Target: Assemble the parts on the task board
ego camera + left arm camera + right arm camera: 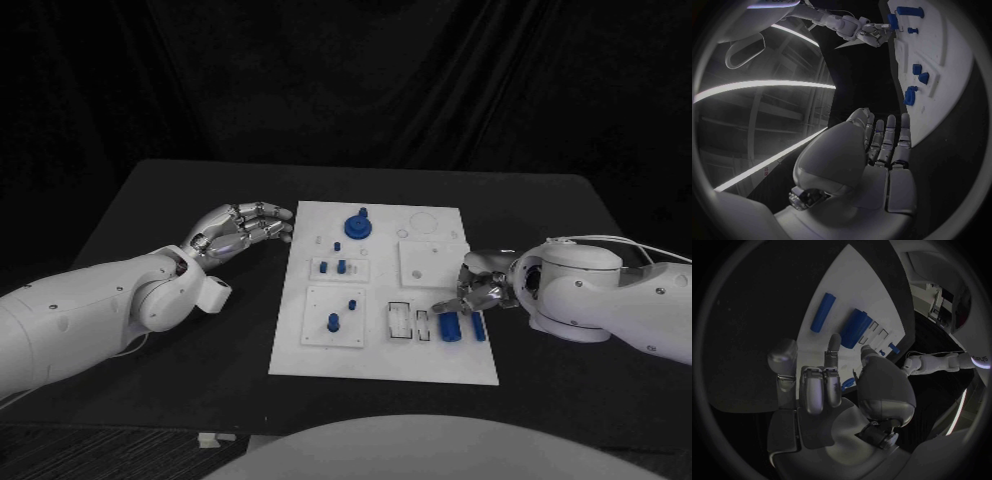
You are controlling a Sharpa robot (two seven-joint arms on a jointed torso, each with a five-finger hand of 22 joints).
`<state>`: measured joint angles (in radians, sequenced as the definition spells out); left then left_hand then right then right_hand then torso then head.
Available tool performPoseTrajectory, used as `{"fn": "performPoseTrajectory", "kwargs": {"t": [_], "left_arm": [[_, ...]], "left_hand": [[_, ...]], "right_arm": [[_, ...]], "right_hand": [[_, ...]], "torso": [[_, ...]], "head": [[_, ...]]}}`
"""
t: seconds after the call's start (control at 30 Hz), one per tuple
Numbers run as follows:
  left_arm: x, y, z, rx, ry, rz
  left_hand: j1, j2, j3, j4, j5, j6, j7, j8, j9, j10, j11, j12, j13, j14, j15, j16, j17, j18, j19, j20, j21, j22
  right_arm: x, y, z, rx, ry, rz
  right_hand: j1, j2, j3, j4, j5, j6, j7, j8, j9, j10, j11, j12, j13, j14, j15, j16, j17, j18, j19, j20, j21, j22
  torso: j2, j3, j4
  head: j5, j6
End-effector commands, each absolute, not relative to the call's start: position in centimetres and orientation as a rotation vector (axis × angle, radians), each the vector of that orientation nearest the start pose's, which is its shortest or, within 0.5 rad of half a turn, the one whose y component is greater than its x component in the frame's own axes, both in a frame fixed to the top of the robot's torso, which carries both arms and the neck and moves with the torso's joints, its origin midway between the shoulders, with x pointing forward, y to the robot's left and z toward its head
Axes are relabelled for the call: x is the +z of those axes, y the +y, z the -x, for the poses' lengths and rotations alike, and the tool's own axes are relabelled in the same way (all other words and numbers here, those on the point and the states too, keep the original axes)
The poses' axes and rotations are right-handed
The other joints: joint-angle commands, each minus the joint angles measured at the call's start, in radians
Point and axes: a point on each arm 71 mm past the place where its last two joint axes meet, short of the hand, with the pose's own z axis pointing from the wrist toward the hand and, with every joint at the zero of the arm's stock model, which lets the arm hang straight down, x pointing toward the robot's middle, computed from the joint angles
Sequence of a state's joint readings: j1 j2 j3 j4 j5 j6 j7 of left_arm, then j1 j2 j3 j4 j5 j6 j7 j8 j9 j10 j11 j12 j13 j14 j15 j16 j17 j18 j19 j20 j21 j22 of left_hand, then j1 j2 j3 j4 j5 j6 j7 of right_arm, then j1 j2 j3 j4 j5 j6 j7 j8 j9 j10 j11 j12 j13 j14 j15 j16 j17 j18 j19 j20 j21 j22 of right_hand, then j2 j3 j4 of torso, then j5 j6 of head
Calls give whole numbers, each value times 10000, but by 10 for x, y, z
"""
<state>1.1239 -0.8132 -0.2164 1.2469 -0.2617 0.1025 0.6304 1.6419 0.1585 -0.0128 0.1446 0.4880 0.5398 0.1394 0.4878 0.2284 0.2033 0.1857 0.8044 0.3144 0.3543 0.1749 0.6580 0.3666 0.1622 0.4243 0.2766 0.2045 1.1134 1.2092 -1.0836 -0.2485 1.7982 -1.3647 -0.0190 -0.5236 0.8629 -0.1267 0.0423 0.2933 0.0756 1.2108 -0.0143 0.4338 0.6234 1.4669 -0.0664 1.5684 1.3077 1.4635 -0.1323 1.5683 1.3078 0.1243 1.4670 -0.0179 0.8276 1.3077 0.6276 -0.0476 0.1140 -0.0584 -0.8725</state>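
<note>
Right hand (480, 291) sits low over the task board (387, 355) at its 3 o'clock edge, and most of it shows left of its own white wrist housing in the head view; the right wrist view shows its fingers (833, 347) reaching over the white plate, with a sliver of blue (849, 384) peeking between palm and thumb, too hidden to say whether it is pinched, so its grip cannot be told; just beyond the fingertips lie 2 loose blue pieces, a slim rod (822, 312) and a fatter cylinder (856, 325), side by side but apart; in the head view those same 2 sit at about 4 o'clock on the board, partly tucked under the hand; left hand (242, 228) hovers off the board at 9 o'clock, fingers loosely curled yet apart, nothing in it, plainly empty in the left wrist view (884, 142); counting the rest: 1 large blue knob (358, 225) at 12 o'clock, several small blue pegs mid-board too tiny to count surely, 1 upright peg (333, 323) at 7 o'clock; black table (173, 200) underneath.
</note>
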Motion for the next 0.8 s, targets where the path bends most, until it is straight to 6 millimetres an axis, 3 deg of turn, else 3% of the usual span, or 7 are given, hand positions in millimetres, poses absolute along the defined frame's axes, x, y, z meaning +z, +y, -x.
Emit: {"fn": "performPoseTrajectory", "kwargs": {"t": [0.03,0.3,0.57,0.63,0.7,0.73,0.8], "left_arm": [[-274,255,-475,-16929,16632,7828],[-275,255,-475,-16918,16678,7853],[-276,255,-475,-16911,16735,7877],[-276,255,-475,-16912,16743,7881],[-276,255,-475,-16915,16749,7884],[-276,255,-475,-16915,16752,7886],[-277,255,-475,-16912,16757,7890]], "left_hand": [[-39,32,66,11,51,44,22,-49,-11,54,32,-36,-11,-21,20,-36,-12,73,-40,-4,67,13],[-39,32,66,11,51,44,22,-49,-11,54,32,-36,-11,-21,20,-36,-12,73,-40,-4,67,13],[-50,33,103,7,57,34,27,-55,-18,51,52,-50,-22,-35,37,-48,-18,65,-55,3,68,24],[-50,33,103,7,57,34,27,-55,-18,51,52,-50,-22,-35,37,-48,-18,65,-55,3,68,24],[-50,33,103,7,57,34,27,-55,-18,51,52,-50,-22,-35,37,-48,-18,65,-55,3,68,24],[-50,33,103,7,57,34,27,-55,-18,51,52,-50,-22,-35,37,-48,-18,65,-55,3,68,24],[-60,46,131,10,68,27,30,-60,-22,49,63,-59,-29,-41,48,-53,-21,60,-64,7,68,31]], "right_arm": [[-262,-260,-388,2077,22796,328],[-268,-254,-387,2196,22985,520],[-276,-250,-385,2199,23332,786],[-278,-249,-384,2178,23432,836],[-279,-249,-383,2200,23505,807],[-280,-249,-382,2247,23541,739],[-280,-249,-382,2343,23561,599]], "right_hand": [[128,119,102,-7,-12,-129,1,-6,93,1039,-75,24,2631,1073,-53,25,2630,-144,126,-44,-22,1193],[593,265,167,-39,1034,-359,44,-159,516,1039,-37,24,2631,1073,-25,25,2630,-127,52,-18,-63,1164],[984,318,210,-103,2529,-691,120,-506,777,1039,14,24,2631,1073,42,25,2630,-83,-42,28,-346,1089],[1114,331,248,-138,3044,-798,140,-601,829,1039,20,24,2631,1073,86,25,2630,-65,-74,63,-503,1053],[1306,326,331,-199,3916,-925,160,-703,909,1039,37,24,2631,1073,125,25,2630,-41,-107,94,-657,1018],[1473,306,443,-258,4797,-1024,174,-762,981,1039,44,24,2631,1073,142,25,2630,-24,-127,110,-765,994],[1731,257,625,-393,5682,-1147,176,-815,1089,1039,44,24,2631,1073,148,25,2630,-5,-146,126,-891,968]], "torso": [[6,5,-1],[-1,-1,-17],[0,5,2],[-2,4,0],[-1,2,-7],[0,2,-5],[-1,3,-2]], "head": [[51,-1],[59,-1],[54,-1],[70,-1],[86,-1],[90,-1],[82,-1]]}}
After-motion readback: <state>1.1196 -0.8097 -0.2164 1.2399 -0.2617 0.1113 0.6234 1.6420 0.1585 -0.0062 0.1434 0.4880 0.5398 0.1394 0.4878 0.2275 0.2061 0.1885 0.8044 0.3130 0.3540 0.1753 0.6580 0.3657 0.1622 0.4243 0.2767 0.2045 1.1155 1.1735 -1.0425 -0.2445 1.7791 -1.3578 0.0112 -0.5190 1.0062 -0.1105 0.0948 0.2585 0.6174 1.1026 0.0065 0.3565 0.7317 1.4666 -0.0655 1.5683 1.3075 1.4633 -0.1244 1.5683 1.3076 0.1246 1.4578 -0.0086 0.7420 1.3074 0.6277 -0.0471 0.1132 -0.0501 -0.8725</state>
